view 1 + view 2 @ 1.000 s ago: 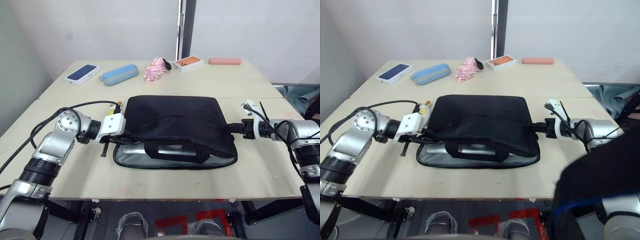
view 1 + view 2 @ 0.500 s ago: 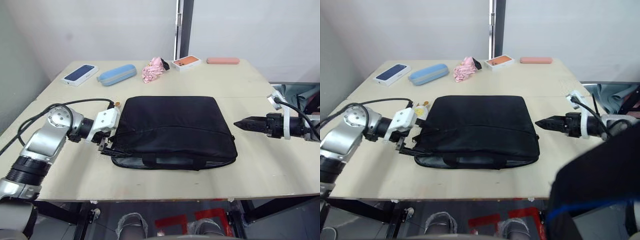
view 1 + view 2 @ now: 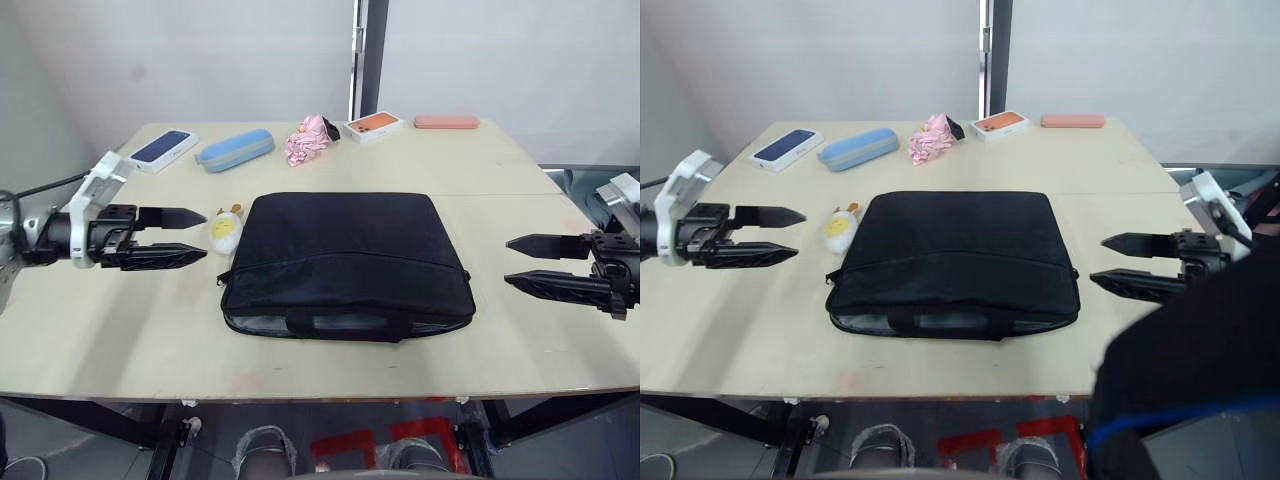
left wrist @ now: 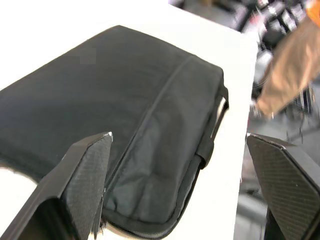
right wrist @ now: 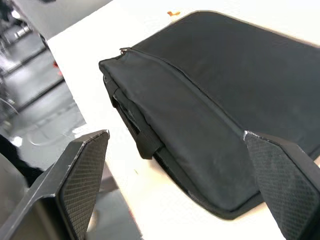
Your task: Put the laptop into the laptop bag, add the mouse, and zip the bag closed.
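Note:
The black laptop bag (image 3: pixel 345 262) lies flat in the middle of the table, handles toward the front edge, with a thin grey strip showing along its front seam. Its yellow-white plush charm (image 3: pixel 224 227) rests at the bag's left rear corner. My left gripper (image 3: pixel 203 235) hovers open to the left of the bag, fingertips pointing at it, just short of the charm. My right gripper (image 3: pixel 508 262) stands open to the right of the bag, a short gap away. Both wrist views look at the bag (image 4: pixel 125 115) between spread fingers. The laptop and the mouse are hidden or out of view.
Along the back of the table lie a white box with a dark blue top (image 3: pixel 164 149), a light-blue oblong case (image 3: pixel 237 149), a pink cloth (image 3: pixel 310 139), a white box with an orange top (image 3: pixel 375 125) and a flat pink case (image 3: pixel 449 122).
Both grippers let go of the bag's raised top flap, opened wide and drew back outward. The flap dropped flat, covering the silver laptop that showed inside before.

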Controlling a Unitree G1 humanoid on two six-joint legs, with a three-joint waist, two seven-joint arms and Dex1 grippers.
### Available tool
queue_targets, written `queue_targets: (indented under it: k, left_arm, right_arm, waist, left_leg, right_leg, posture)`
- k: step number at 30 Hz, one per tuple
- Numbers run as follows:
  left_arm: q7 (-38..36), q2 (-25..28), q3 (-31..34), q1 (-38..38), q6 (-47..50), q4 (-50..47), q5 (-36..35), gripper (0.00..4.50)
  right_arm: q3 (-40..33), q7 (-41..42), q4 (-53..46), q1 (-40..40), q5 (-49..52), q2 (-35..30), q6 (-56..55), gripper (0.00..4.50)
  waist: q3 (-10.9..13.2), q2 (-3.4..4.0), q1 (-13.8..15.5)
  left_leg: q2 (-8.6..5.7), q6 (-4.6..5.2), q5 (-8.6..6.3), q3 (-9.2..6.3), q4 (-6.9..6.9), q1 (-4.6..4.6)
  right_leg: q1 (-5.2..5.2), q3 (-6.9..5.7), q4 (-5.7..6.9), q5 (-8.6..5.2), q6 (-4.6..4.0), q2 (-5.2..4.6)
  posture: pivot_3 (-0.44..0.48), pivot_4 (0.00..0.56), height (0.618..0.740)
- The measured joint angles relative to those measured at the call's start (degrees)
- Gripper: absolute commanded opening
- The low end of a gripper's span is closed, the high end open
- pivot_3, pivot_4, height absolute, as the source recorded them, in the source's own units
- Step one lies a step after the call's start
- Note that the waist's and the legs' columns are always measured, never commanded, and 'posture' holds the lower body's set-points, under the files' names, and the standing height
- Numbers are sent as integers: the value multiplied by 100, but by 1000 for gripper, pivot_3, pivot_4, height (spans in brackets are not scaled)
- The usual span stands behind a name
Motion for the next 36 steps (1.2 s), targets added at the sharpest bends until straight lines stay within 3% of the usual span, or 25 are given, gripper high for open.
queue_targets:
  k: [5, 8, 10, 14, 19, 23, 30, 36]
  left_arm:
    - [-163, -4, 651, 1523, -30, -444, -63, 4479]
    - [-133, -77, 982, 1789, -40, -779, -207, 4500]
    - [-51, -263, 1251, 2095, -19, -1165, -395, 4500]
    - [-4, -489, 1185, 2564, -29, -1839, -520, 4500]
    - [97, -491, 1011, 2318, -31, -2569, -940, 4500]
    - [279, -456, 779, 1833, 56, -2931, -1418, 4500]
    - [471, -393, 351, 1482, 60, -3029, -1530, 4500]
    - [395, -393, 272, 1556, -102, -3032, -1520, 4500]
  right_arm:
    - [-26, 53, -209, 530, -90, 122, -401, 4500]
    - [-43, 85, -225, 633, -26, 108, -483, 3735]
    - [-37, 219, -246, 923, 48, 100, -465, 2930]
    - [304, 268, -301, 1096, 5, 25, -509, 1624]
    - [1095, 144, -327, 1040, -220, -21, -672, 17]
    - [1789, -199, -337, 708, -475, 110, -904, 17]
    - [3275, -966, -106, 327, -1714, 532, -1618, 17]
    - [3834, -1373, 34, 127, -2301, 884, -1980, 17]
  waist:
    - [2, -7, -37]
    - [1, -8, 16]
    - [1, -8, 30]
    - [1, -10, 4]
    - [0, -9, -7]
    - [-2, -11, -12]
    - [-3, -10, -45]
    - [-3, -10, -64]
  left_leg:
    - [1, 1, -3, 3, -26, -9]
    - [0, 1, -3, -3, -28, -8]
    - [-4, 1, -4, 0, -32, -8]
    - [1, 1, -4, -3, -32, -3]
    - [-2, 2, -3, -2, -30, 2]
    - [-1, 2, -3, -1, -24, -1]
    - [-2, 2, -2, 1, -24, -4]
    - [-1, 2, -2, 0, -20, -1]
  right_leg:
    - [-1, -10, -38, -2, 3, 1]
    - [6, -15, -43, -2, 2, -1]
    - [7, -15, -50, -1, 3, -4]
    - [10, -15, -47, -2, 4, 0]
    - [9, -11, -36, -2, 6, 0]
    - [7, -9, -32, -2, 7, 1]
    - [5, -8, -31, -2, 7, 2]
    - [6, -6, -25, -2, 7, 2]
  posture:
    - [0, 150, 740]
    - [0, 150, 740]
    - [0, 150, 740]
    - [0, 150, 740]
    - [0, 150, 740]
    - [0, 150, 740]
    - [0, 150, 740]
    - [0, 150, 740]
